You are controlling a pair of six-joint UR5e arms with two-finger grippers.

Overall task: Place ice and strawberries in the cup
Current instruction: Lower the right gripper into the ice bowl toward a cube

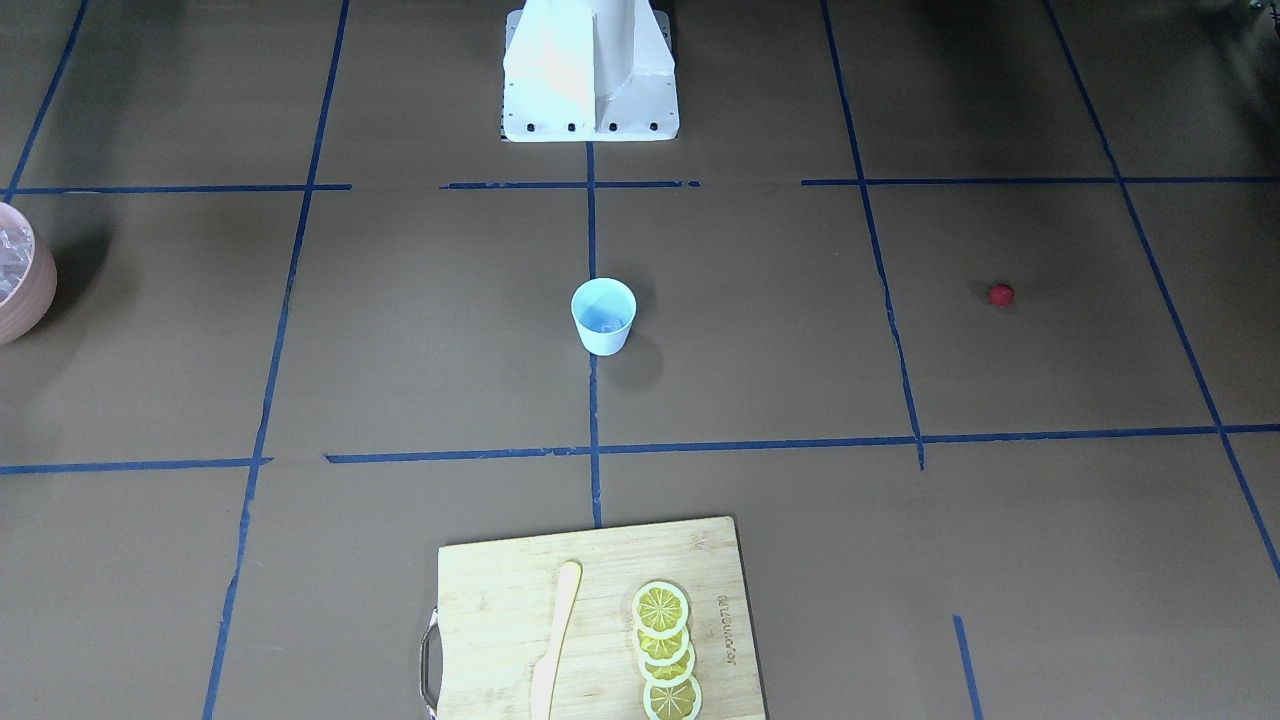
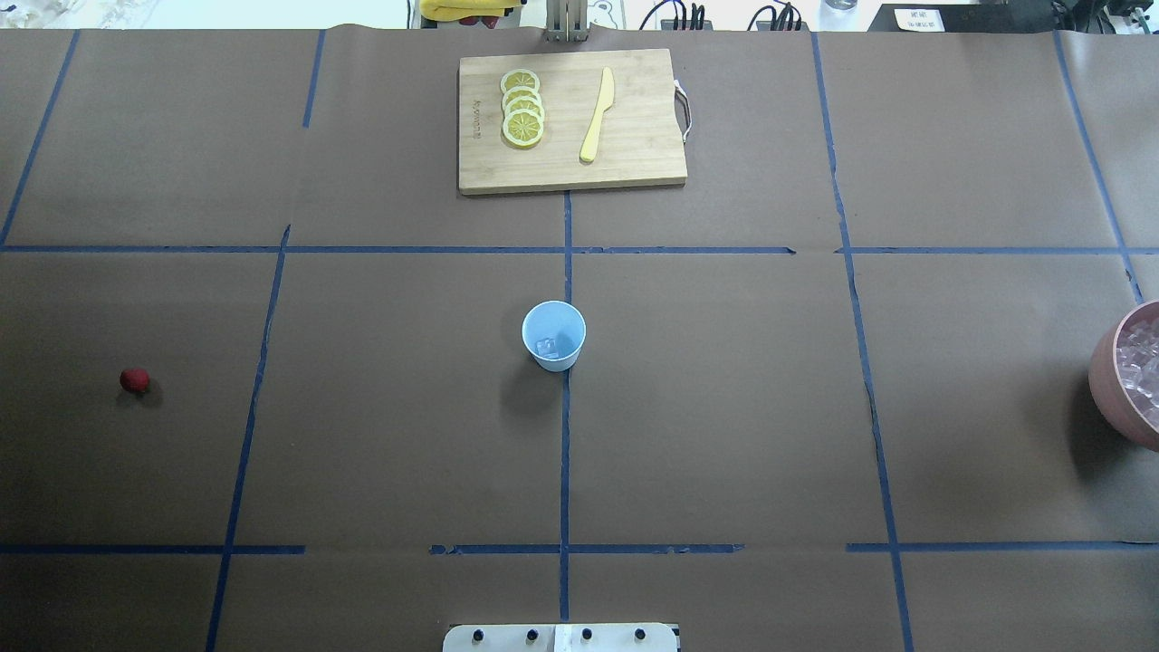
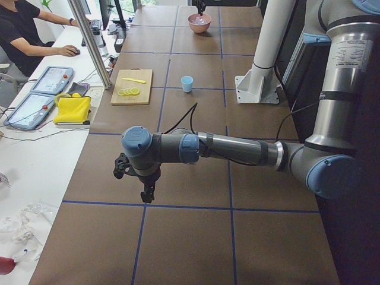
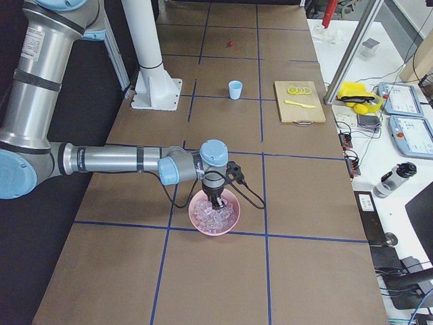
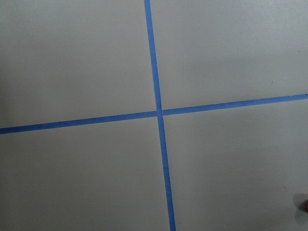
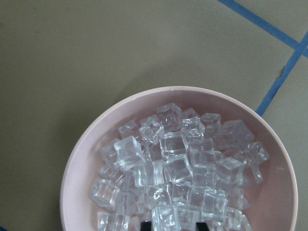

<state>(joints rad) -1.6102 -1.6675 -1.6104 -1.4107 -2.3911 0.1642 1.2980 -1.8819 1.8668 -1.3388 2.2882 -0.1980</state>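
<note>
Right end effector (image 4: 216, 204) reaches down into the pink bowl (image 4: 215, 233), fingertips (image 6: 146, 225) flanking ice (image 6: 175, 166); whether pinching cannot be told

The pink bowl (image 2: 1106, 373) is running off the overhead view's right edge, taking some ice (image 2: 1143, 362) with it. The right gripper (image 6: 174, 225) is poking only two dark tips (barely) into its wrist view, and the left gripper (image 3: 146, 195) is looking too small to read.
</note>
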